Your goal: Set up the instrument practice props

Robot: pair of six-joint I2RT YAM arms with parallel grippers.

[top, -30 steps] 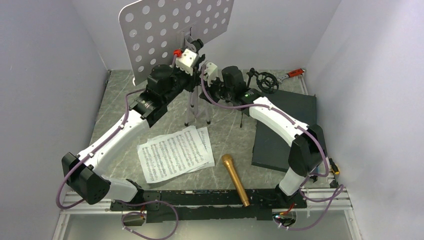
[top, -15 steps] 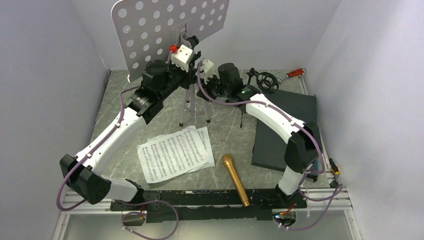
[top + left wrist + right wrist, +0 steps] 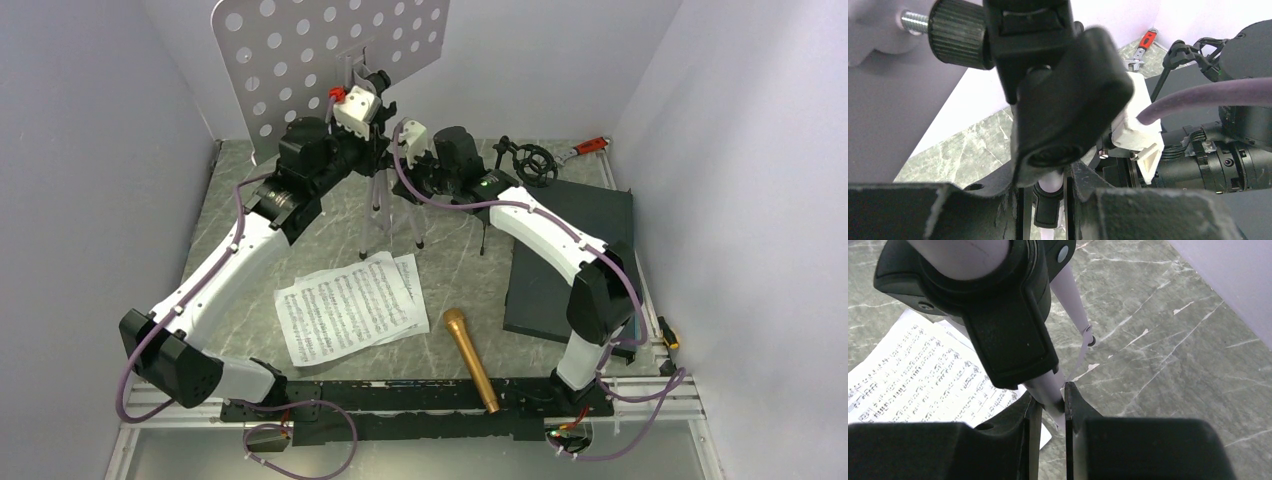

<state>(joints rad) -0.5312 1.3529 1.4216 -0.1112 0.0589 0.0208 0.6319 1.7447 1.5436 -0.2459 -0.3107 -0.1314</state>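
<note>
The pale lilac music stand [image 3: 330, 60] stands at the back of the table on its tripod legs [image 3: 385, 215], its perforated desk raised. My left gripper [image 3: 372, 92] is shut on the stand's upper pole [image 3: 1052, 181] just below the black tilt clamp [image 3: 1063, 100]. My right gripper [image 3: 395, 150] is shut on the stand's lower pole [image 3: 1050, 395] under a black collar [image 3: 993, 315]. Two music sheets [image 3: 350, 305] lie flat in front. The gold microphone [image 3: 471, 358] lies near the front edge. The black mic stand [image 3: 520, 165] stands at the back right.
A dark grey slab [image 3: 565, 260] lies on the right side of the table. A red-handled wrench [image 3: 585, 148] lies at the back right corner. Lilac walls enclose the table on three sides. A black rail [image 3: 400, 395] runs along the near edge.
Both grippers have moved left and back with the music stand; its desk has shifted left and higher in the top view. Sheets, microphone and mic stand have not moved.
</note>
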